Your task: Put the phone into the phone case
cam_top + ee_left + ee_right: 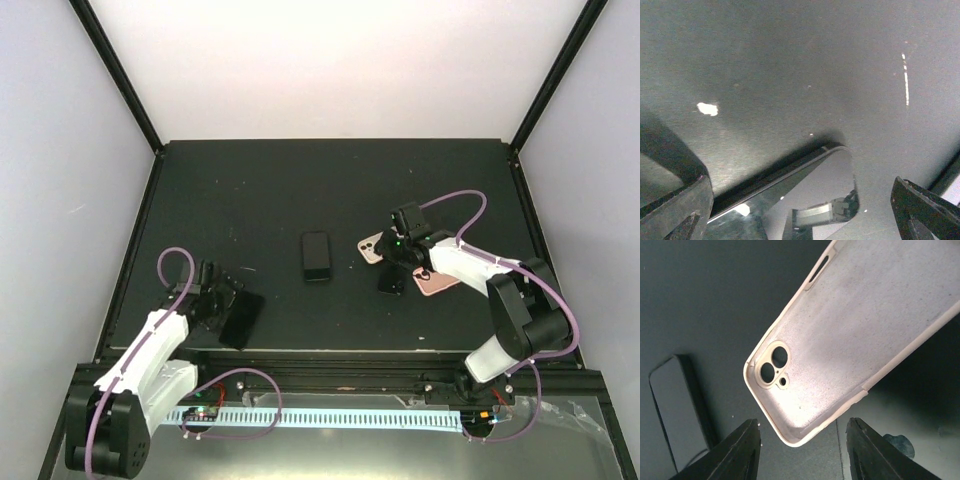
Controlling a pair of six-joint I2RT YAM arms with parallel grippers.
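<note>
The pink phone case [860,335] lies open side up on the black table, its camera cutout [772,367] towards my right gripper [802,424]. That gripper's jaws stand apart on either side of the case's near corner, and neither finger touches it. From above, the case [443,283] shows on the left side of the right gripper [397,270]. The phone [242,318], black with a glossy screen, lies flat at the near left. My left gripper [220,298] hangs open just over its corner [810,195], with the fingers [685,210] wide of it.
A dark, thick rectangular object [317,256] lies mid-table, left of the case, and also shows at the left edge in the right wrist view [677,410]. A raised black frame [330,352] borders the table's near edge. White walls enclose the other sides.
</note>
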